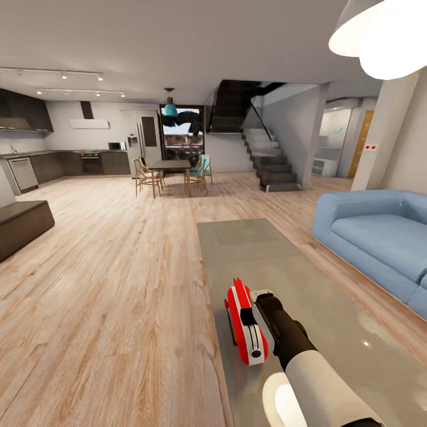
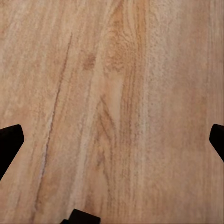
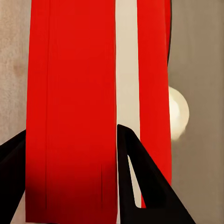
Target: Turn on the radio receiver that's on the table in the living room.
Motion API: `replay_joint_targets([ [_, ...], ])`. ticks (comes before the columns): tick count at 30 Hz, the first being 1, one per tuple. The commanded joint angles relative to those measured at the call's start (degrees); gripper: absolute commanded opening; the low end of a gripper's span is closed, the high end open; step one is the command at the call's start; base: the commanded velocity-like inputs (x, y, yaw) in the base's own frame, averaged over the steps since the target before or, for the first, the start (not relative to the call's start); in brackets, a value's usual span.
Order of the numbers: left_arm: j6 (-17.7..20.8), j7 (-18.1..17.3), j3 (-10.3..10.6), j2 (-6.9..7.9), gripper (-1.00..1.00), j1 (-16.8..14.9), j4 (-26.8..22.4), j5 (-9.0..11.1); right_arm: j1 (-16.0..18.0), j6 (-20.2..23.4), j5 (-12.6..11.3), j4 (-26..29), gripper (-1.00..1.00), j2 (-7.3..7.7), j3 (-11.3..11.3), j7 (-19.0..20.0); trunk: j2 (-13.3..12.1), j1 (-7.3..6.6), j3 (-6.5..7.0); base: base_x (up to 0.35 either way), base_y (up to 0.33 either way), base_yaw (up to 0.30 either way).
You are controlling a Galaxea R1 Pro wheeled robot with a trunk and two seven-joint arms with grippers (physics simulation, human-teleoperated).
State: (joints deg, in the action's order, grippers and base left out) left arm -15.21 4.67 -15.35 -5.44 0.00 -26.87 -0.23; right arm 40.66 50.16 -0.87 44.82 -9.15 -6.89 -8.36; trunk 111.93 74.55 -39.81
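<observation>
A slim red radio receiver with white edge trim [image 1: 244, 323] is held up in the right gripper over the left edge of a long, low coffee table with a grey glossy top [image 1: 332, 308], in an open living room with a light wood plank floor [image 1: 112, 284]. The right gripper [image 1: 256, 323], on a black and white arm, sits against the radio's side. In the right wrist view, two dark fingers [image 3: 140, 186] lie on either side of a red panel of the radio [image 3: 70, 112], with one finger over its white strip. The radio's dial is out of sight.

A blue sofa [image 1: 379, 237] stands beside the table. Far behind are a dark dining table with wooden chairs [image 1: 169, 172], a dark-cabinet kitchen [image 1: 65, 163] and a staircase [image 1: 270, 160]. A white dome lamp [image 1: 385, 32] is cut off at the top corner.

The left gripper [image 2: 112, 144] hangs over bare floor planks, its dark fingertips [image 2: 9, 140] spread wide apart.
</observation>
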Motion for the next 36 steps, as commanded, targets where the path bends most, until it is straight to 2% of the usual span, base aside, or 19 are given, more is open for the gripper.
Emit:
replay_joint_targets([
  [1, -0.1, 0.1, -0.2, 0.02, 1.0, 0.0, 0.0, 0.0, 0.0, 0.2, -0.3, 0.1, -1.0, 0.01, -0.1, -0.3, 0.0, 0.0, -0.05, 0.0, 0.0, 0.0],
  [4, -0.1, 0.1, -0.2, 0.31, 1.0, 0.0, 0.0, -0.1, 0.0, 0.2, -0.3, 0.1, -1.0, 0.01, -0.1, -0.2, 0.0, 0.0, -0.05, 0.0, 0.0, 0.0],
  [36, -0.1, 0.6, -0.2, 0.53, 1.0, 0.0, 0.0, -0.5, 0.0, 0.1, 0.0, 0.3, -1.0, 0.01, 0.0, -0.2, -12.8, -7.03, 5.7, 0.0, 0.0, 0.0],
])
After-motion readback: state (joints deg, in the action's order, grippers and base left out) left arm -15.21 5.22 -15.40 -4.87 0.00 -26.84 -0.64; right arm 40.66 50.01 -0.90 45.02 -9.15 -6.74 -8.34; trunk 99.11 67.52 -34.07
